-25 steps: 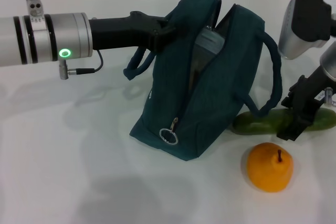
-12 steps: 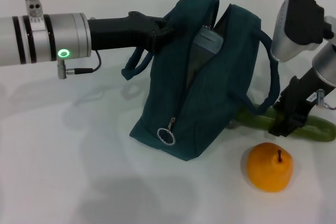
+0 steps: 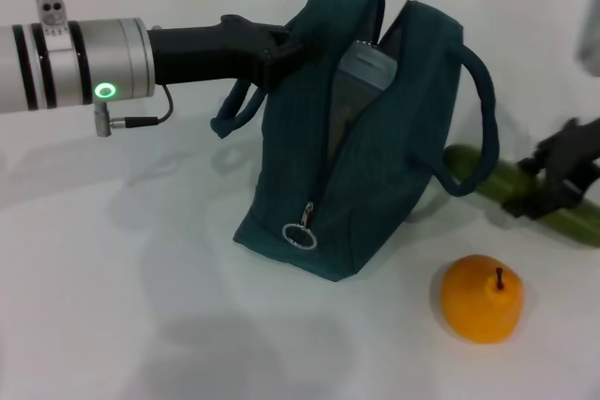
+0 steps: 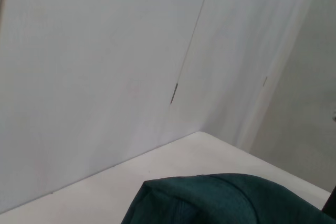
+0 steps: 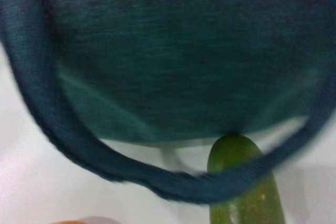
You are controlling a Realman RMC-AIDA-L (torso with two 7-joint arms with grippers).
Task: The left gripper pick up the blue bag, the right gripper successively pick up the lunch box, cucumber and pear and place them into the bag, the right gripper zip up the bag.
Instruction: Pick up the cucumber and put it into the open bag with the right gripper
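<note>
Still on the table, the cucumber (image 3: 525, 196) lies newly clenched in the right gripper (image 3: 561, 180) by the surface's (image 3: 141, 306) right edge. Nearer lies the pear (image 3: 482, 298). Farther back, the left gripper (image 3: 279, 51) grips the bag (image 3: 375, 166), lunch box (image 3: 356, 91) inside.

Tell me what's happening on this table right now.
A robot is packing a blue bag. Its left hand holds the bag's top edge up so the unzipped opening gapes, and a lunch box is already inside. The right hand is at the cucumber, which lies on the table beside the bag with one end under a bag handle. The pear sits untouched in front.
</note>
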